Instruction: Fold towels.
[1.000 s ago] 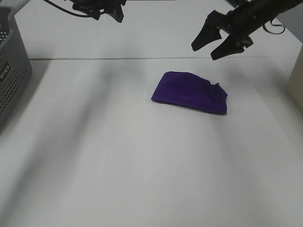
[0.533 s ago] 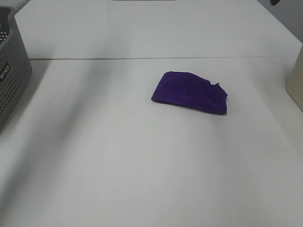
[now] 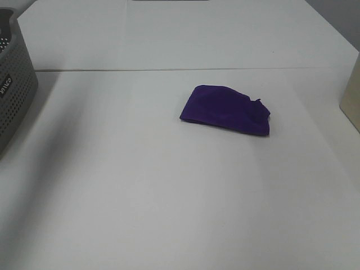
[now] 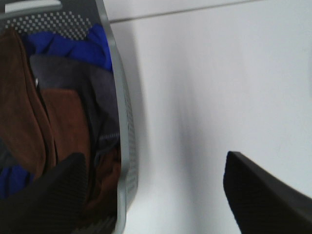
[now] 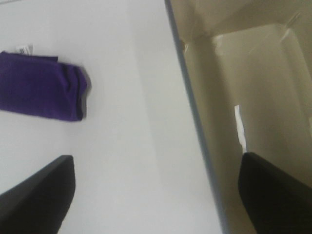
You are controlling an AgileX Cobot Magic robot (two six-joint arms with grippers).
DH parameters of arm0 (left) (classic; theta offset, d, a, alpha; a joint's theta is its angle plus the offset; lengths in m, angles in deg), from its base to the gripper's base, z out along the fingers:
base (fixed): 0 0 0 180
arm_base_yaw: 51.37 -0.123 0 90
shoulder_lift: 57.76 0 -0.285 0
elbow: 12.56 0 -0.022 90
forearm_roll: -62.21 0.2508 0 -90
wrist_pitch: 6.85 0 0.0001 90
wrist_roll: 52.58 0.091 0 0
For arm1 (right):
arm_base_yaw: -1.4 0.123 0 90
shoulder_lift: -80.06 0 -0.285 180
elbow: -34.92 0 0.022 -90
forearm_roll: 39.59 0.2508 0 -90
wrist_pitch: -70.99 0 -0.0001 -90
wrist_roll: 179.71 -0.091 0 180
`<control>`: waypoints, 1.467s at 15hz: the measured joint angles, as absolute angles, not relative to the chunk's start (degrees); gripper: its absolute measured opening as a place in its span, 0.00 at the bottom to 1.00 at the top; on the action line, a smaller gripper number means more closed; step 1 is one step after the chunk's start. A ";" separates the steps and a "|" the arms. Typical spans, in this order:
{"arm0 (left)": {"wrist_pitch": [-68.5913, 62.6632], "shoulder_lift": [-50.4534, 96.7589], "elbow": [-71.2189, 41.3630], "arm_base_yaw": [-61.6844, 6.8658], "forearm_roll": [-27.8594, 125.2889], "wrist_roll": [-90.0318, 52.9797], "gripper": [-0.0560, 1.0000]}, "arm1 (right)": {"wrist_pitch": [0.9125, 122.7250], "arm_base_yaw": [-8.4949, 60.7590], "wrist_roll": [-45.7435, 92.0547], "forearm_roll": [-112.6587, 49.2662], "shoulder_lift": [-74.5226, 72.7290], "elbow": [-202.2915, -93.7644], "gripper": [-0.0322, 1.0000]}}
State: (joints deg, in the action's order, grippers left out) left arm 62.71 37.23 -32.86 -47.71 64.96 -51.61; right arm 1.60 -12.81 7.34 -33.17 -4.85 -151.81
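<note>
The purple towel [image 3: 226, 109] lies folded into a compact bundle on the white table, right of centre in the high view. It also shows in the right wrist view [image 5: 41, 87], with its small white tag [image 5: 23, 48] at one edge. Neither gripper appears in the high view. My left gripper [image 4: 156, 195] is open and empty, hovering beside the grey basket [image 4: 121, 122]. My right gripper [image 5: 156, 195] is open and empty, above the table edge next to the beige bin [image 5: 243, 97].
The grey perforated basket [image 3: 14, 84] at the left edge holds brown, blue and grey cloths [image 4: 53, 112]. The beige bin [image 3: 351, 101] stands at the right edge of the table. A seam runs across the table [image 3: 169, 69] behind the towel.
Both arms, seen at the top of the high view one second ago, have withdrawn out of that view. The towel has not moved.
</note>
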 joint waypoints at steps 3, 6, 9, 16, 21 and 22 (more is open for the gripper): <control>59.21 19.98 -14.64 -47.71 65.94 -54.19 0.73 | 2.12 -12.81 8.77 -31.45 14.69 -137.08 0.87; 52.45 2.79 2.09 -47.71 70.06 -55.85 0.73 | 6.81 -12.81 8.77 -32.49 33.59 -124.47 0.87; 46.04 -14.91 18.02 -47.71 74.07 -56.08 0.73 | 12.54 -12.81 9.80 -32.49 50.67 -111.98 0.87; 45.81 -38.75 30.63 -47.71 73.73 -56.08 0.73 | 10.42 -8.34 12.21 -31.11 70.03 -100.12 0.87; 54.23 -50.26 31.54 -47.71 70.64 -56.08 0.73 | 8.19 -8.34 12.90 -34.32 72.56 -98.41 0.87; 55.03 -50.32 33.32 -47.82 68.92 -56.08 0.73 | 9.11 -8.34 12.84 -34.43 72.56 -97.37 0.87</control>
State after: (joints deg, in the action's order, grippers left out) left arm 55.03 -50.32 33.32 -47.82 68.92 -56.08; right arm 9.11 -8.34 12.84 -34.43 72.56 -97.37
